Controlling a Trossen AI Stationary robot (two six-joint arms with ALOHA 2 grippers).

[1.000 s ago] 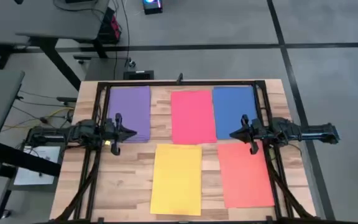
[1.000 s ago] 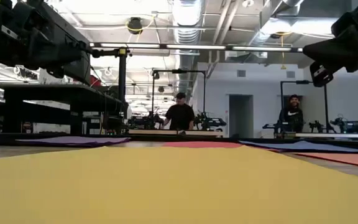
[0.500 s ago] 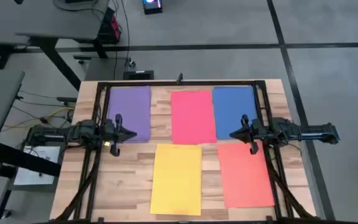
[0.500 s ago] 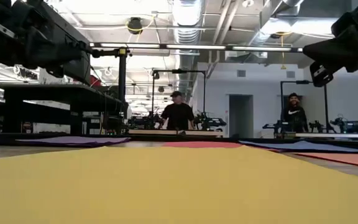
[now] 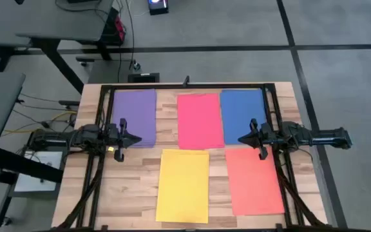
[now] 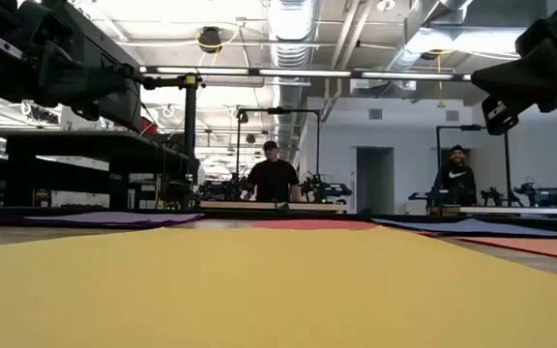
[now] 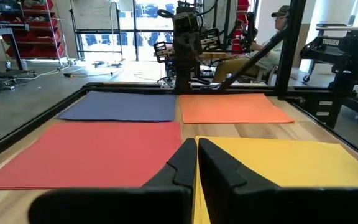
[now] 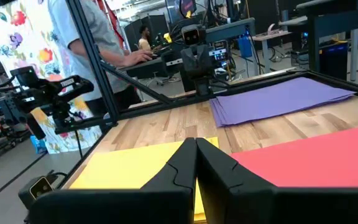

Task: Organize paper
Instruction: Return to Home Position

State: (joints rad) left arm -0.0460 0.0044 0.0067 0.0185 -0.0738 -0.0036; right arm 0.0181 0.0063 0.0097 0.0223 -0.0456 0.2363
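Over the desk's (image 5: 137, 183) left side | my left pincer (image 5: 134, 137) closed, empty, above purple paper (image 5: 136, 113) | right pincer (image 5: 242, 138) closed, above blue paper's (image 5: 243, 113) near edge

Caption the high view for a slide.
Paper sorted into five colour piles; left gripper and right gripper shut, empty.

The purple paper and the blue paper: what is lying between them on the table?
The red paper lies between the purple paper and the blue paper; the high view shows it plainly.
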